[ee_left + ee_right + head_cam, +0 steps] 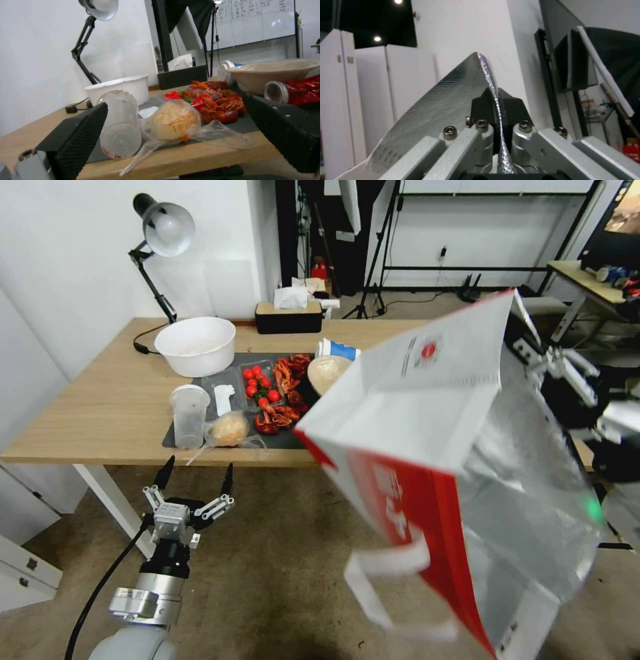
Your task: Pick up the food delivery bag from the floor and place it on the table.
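The food delivery bag (413,400) hangs tilted in the air at the right, white with a red side panel, silver foil lining and loose white handles. It overlaps the table's (100,407) right front part, well above the floor (267,553). My right gripper (523,337) is shut on the bag's upper rim. In the right wrist view the right gripper (495,100) pinches the bag's foil edge (440,100). My left gripper (197,465) stands open below the table's front edge; in the left wrist view the left gripper (183,130) faces the food with nothing between its fingers.
On the table's dark mat (220,400) lie crayfish (283,413), tomatoes (257,380), a plastic cup (189,415) and a bagged bun (230,430). A white bowl (195,345), desk lamp (163,230) and tissue box (289,317) stand behind. A crushed red can (293,92) lies nearby.
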Controlling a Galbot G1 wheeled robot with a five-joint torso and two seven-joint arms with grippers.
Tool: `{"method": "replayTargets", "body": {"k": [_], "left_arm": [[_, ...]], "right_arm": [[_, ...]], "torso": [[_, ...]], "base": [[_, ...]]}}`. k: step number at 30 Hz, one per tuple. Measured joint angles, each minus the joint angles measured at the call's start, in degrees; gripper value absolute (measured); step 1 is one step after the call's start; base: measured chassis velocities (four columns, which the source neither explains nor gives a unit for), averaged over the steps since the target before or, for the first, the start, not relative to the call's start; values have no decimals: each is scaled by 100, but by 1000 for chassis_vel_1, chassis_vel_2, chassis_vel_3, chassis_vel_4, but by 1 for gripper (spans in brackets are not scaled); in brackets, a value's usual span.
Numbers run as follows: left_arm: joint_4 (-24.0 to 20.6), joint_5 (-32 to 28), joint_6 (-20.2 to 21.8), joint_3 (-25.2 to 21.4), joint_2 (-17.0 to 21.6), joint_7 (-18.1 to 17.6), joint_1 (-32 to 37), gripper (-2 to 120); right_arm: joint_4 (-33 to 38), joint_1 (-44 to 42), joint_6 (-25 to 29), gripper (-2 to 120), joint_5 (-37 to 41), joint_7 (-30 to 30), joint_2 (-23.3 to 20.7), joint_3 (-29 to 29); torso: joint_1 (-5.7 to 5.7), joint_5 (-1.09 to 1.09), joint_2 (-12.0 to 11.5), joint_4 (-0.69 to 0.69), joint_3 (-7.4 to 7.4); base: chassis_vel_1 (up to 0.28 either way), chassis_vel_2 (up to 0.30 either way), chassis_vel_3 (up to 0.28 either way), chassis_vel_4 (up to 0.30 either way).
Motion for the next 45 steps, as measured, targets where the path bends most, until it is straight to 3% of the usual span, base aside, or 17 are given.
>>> {"method": "replayTargets", "body": {"k": [8,26,45], "left_arm": [[4,99,0,67,-61,0,13,100],[88,232,-93,150,-151,102,28,100],[88,282,-165,154,-158,238,43,100]], "right_arm": [[-205,686,97,0,164,547,-174,-318],[-854,1967,416,0,431,2537,-293,-980],[-2104,2546,687,0,289,2789,-229,-1634]], "torso": [[-1,0,-4,0,-2],[-4,-1,-8,-1,-5],[-4,-1,-10,0,-6]], "base": [[0,0,0,0],[0,0,0,0],[0,0,0,0]]}}
